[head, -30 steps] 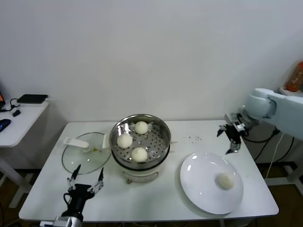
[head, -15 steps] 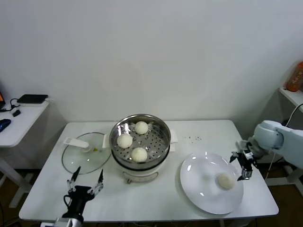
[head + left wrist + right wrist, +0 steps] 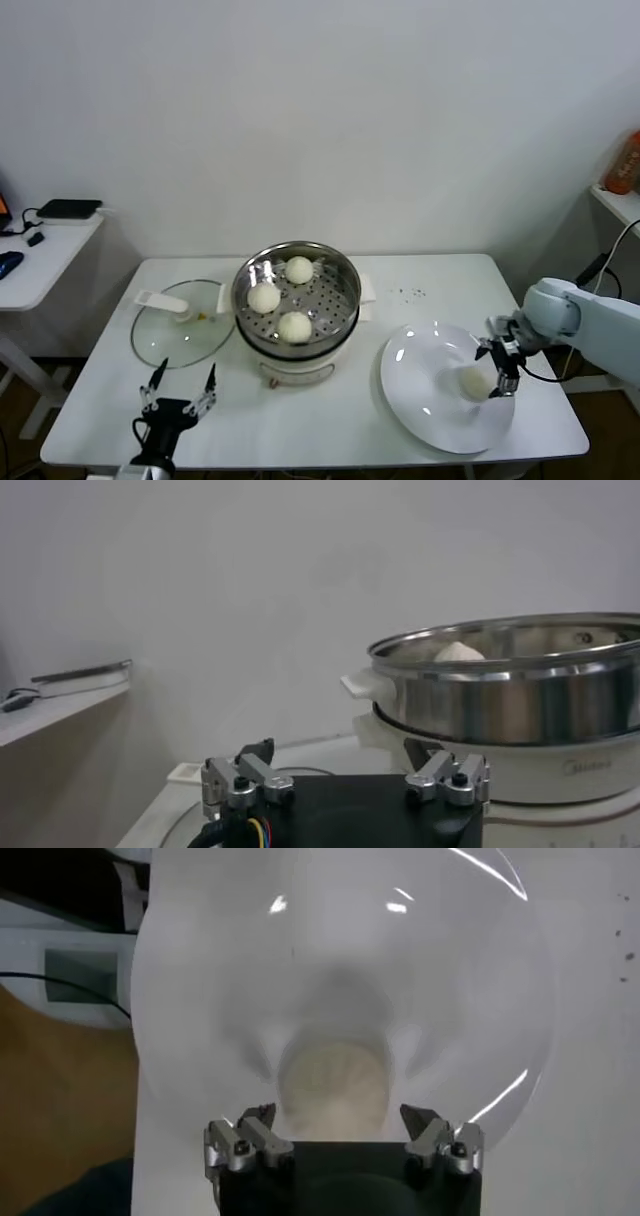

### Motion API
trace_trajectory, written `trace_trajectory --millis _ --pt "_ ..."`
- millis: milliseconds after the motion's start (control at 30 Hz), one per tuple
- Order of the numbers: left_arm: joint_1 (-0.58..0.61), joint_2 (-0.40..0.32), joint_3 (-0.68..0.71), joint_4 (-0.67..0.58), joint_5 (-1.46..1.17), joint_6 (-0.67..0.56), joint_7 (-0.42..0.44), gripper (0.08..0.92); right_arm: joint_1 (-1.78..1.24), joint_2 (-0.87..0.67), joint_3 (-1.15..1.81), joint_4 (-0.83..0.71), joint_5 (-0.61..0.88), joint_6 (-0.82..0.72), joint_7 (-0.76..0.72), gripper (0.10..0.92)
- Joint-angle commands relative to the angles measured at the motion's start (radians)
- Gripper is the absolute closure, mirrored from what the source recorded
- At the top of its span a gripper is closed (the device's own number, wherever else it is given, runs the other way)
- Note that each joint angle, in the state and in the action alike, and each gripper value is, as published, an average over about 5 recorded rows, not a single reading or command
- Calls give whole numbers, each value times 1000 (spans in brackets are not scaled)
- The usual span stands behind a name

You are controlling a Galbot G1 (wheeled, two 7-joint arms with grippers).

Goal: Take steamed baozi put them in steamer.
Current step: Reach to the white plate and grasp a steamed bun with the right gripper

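Since a second ago the right gripper (image 3: pixel 495 368) has dropped to the round white plate (image 3: pixel 425 415), jaws open astride the last cream-white dough baozi (image 3: pixel 473 381). Three baozi lie in the shiny steel steamer (image 3: pixel 345 300). Left gripper (image 3: pixel 178 391) waits open near the table's (image 3: pixel 330 430) front edge.

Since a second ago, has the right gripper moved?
Yes. The right gripper has come down from beyond the white plate's far right edge to over its right side, open at the last baozi.
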Motion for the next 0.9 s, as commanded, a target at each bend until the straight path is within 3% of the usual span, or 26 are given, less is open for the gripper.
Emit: trace_trajectory --millis 33,400,667,900 --pt "-1 -2 2 3 3 1 -1 177 -61 19 40 -17 -9 0 11 203" --pt "-3 -2 4 5 6 2 -1 177 -70 23 56 -25 -7 -1 5 211" --pt "-3 -3 2 6 5 0 -1 177 -57 19 53 -25 3 -2 1 391" --pt "-5 -2 0 7 2 -1 -1 177 58 16 -7 -3 88 -18 2 413"
